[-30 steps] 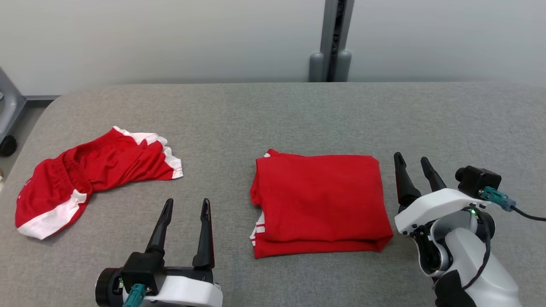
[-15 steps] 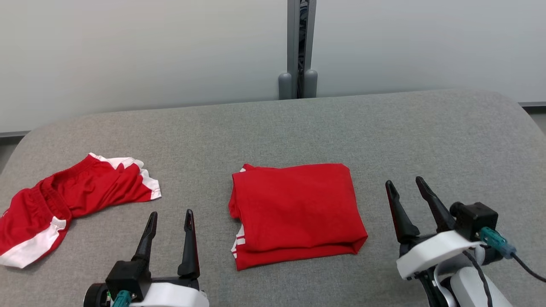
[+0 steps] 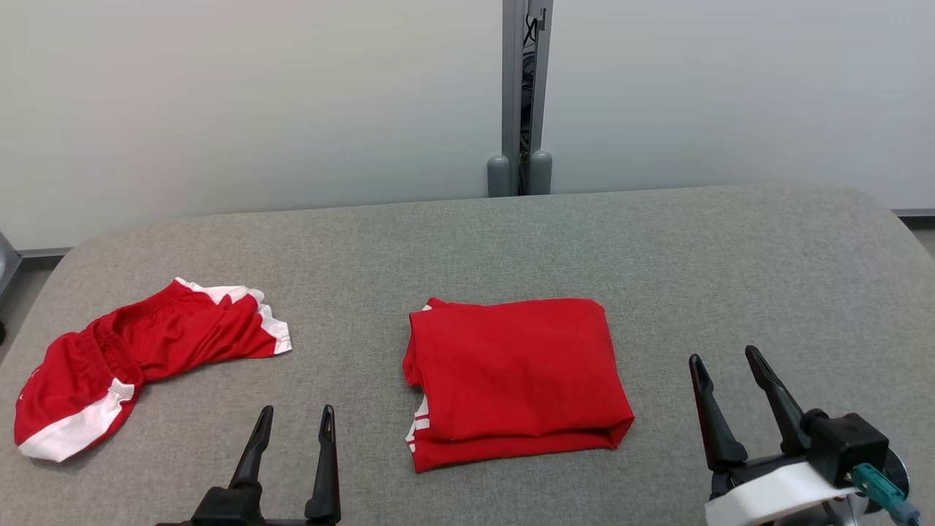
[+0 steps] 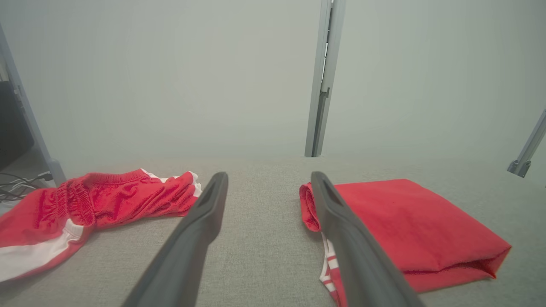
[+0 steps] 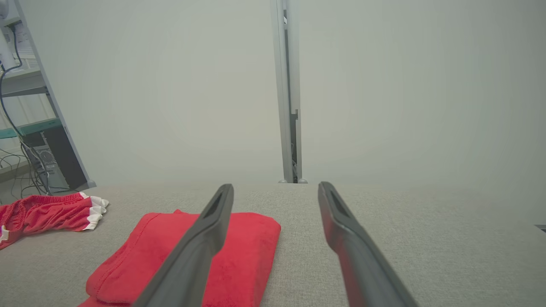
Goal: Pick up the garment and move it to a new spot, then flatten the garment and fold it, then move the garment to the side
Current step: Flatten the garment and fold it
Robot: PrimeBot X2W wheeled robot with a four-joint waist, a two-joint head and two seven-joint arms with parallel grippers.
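Note:
A red garment (image 3: 515, 380) lies folded into a neat rectangle on the grey table (image 3: 730, 256), white stripes peeking out at its near left corner. A second red garment with white trim (image 3: 139, 351) lies crumpled at the far left. My left gripper (image 3: 297, 410) stands open and empty between the two, near the front edge. My right gripper (image 3: 723, 354) is open and empty to the right of the folded garment, apart from it. The left wrist view has the open left gripper (image 4: 269, 175) framing bare cloth between the crumpled garment (image 4: 106, 200) and the folded garment (image 4: 409, 221). The open right gripper (image 5: 276, 185) has the folded garment (image 5: 239, 251) behind its left finger.
A pale wall with a grey vertical post (image 3: 520, 95) runs behind the table. The table's rounded corners show at far left and far right. Shelving and cables (image 5: 25, 140) stand off the left end.
The head camera has tilted up and shifted, showing more wall. Both grippers have drawn back toward the near edge, still open. The garments lie as before.

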